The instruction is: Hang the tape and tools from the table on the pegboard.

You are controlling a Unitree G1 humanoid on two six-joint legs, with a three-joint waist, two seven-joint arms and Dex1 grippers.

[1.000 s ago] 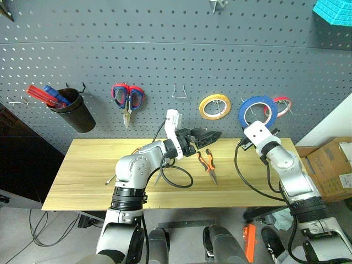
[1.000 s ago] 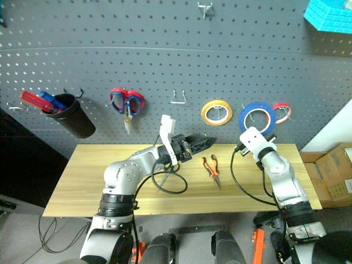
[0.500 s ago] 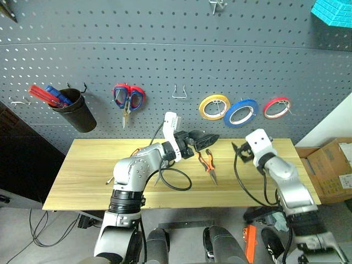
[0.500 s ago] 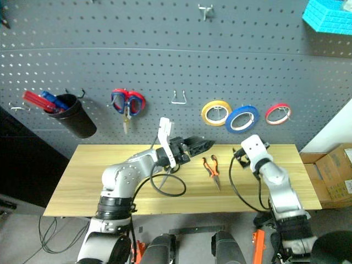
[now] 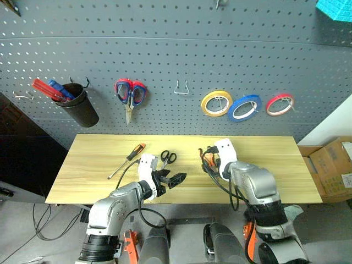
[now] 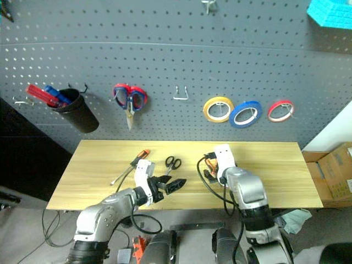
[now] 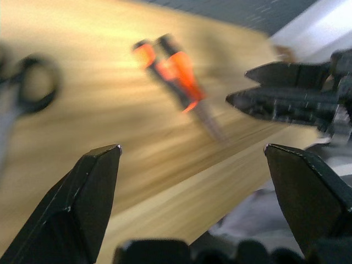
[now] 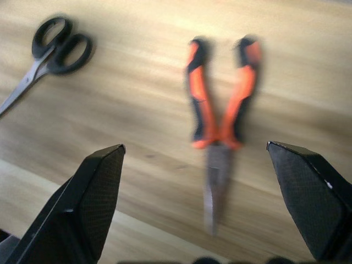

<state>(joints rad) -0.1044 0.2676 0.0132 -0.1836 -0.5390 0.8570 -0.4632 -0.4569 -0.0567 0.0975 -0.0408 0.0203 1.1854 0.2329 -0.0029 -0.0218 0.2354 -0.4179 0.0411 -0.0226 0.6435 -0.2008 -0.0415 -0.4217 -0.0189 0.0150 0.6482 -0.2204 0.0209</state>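
The blue tape [image 5: 244, 107] hangs on a hook of the dark pegboard [image 5: 165, 55]. On the pale wood table [image 5: 275, 176] lie an orange-and-black screwdriver [image 5: 127, 159], black-handled scissors [image 5: 166, 158] and orange-and-black pliers [image 8: 220, 121]. My right gripper [image 8: 196, 146] hangs open just above the pliers, one finger on each side of them, touching nothing. My left gripper [image 5: 173, 180] is open and empty near the table's front edge, just in front of the scissors, pointing toward the pliers [image 7: 176, 71].
A yellow roll [image 5: 215, 103] and a red roll [image 5: 279, 104] flank the blue tape on the board. Red-and-blue scissors [image 5: 130, 94] and a black cup [image 5: 82, 107] with tools hang further left. An empty hook [image 5: 182, 88] sits between. Cardboard boxes [image 5: 333, 165] stand right of the table.
My right gripper let go of the blue tape on its hook, opened, and came down over the pliers. My left arm dropped back toward the front edge, uncovering the scissors and screwdriver.
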